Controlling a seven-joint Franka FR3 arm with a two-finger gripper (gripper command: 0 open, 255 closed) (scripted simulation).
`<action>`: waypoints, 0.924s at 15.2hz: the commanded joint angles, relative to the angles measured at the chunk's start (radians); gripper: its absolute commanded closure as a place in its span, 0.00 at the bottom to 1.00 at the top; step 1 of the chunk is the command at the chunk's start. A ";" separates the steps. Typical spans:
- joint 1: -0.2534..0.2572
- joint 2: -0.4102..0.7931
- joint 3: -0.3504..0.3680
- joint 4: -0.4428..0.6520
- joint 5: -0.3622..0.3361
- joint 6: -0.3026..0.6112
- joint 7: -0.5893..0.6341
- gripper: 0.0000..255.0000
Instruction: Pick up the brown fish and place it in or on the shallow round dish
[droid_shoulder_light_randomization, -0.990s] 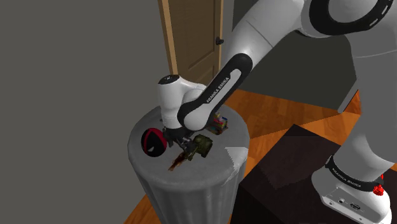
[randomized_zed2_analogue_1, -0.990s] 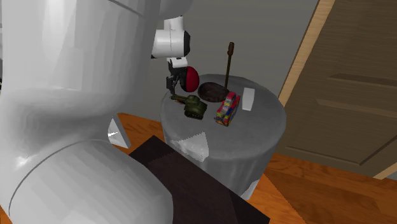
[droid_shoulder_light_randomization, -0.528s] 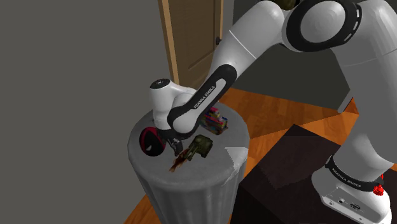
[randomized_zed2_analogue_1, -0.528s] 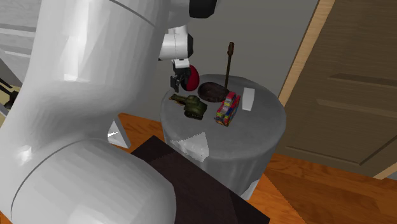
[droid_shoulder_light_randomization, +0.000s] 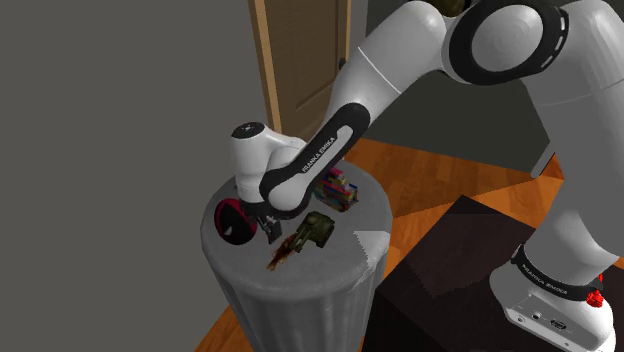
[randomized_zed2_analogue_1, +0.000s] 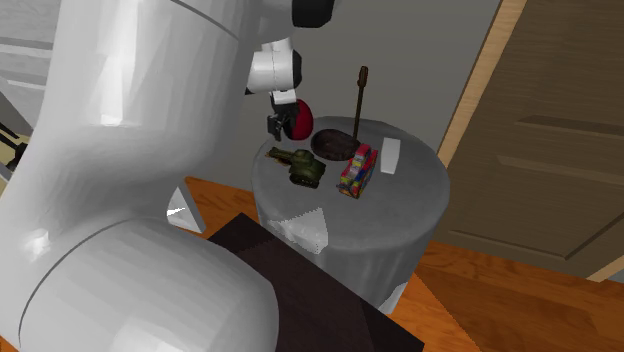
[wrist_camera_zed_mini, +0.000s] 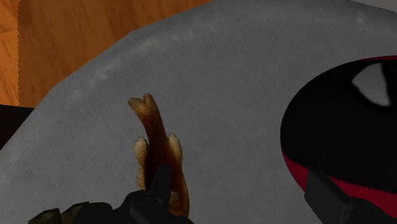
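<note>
The gripper (wrist_camera_zed_mini: 242, 191) hangs low over the grey round table (wrist_camera_zed_mini: 242, 76), its fingers (wrist_camera_zed_mini: 327, 200) apart and holding nothing. The brown fish (wrist_camera_zed_mini: 154, 143) lies flat on the table at one finger, off-centre of the gap, with its tail pointing away. The red-and-black ball (wrist_camera_zed_mini: 331, 127) sits by the other finger. Just past the ball rests the dark shallow dish (randomized_zed2_analogue_1: 335, 143).

Fish (droid_shoulder_light_randomization: 283, 250) is laid on the table (droid_shoulder_light_randomization: 335, 264), just beside the toy tank (droid_shoulder_light_randomization: 317, 229); ball (droid_shoulder_light_randomization: 230, 222) is set at the shoulder view's left of both; dish (randomized_zed2_analogue_1: 333, 146) is placed beyond the toy tank, next to the ball.
</note>
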 joint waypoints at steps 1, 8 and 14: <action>-0.008 0.081 -0.011 -0.013 0.006 0.006 -0.011 0.00; -0.014 0.049 -0.020 -0.119 -0.002 0.084 0.007 1.00; -0.003 0.037 -0.022 -0.103 -0.004 0.127 0.021 0.00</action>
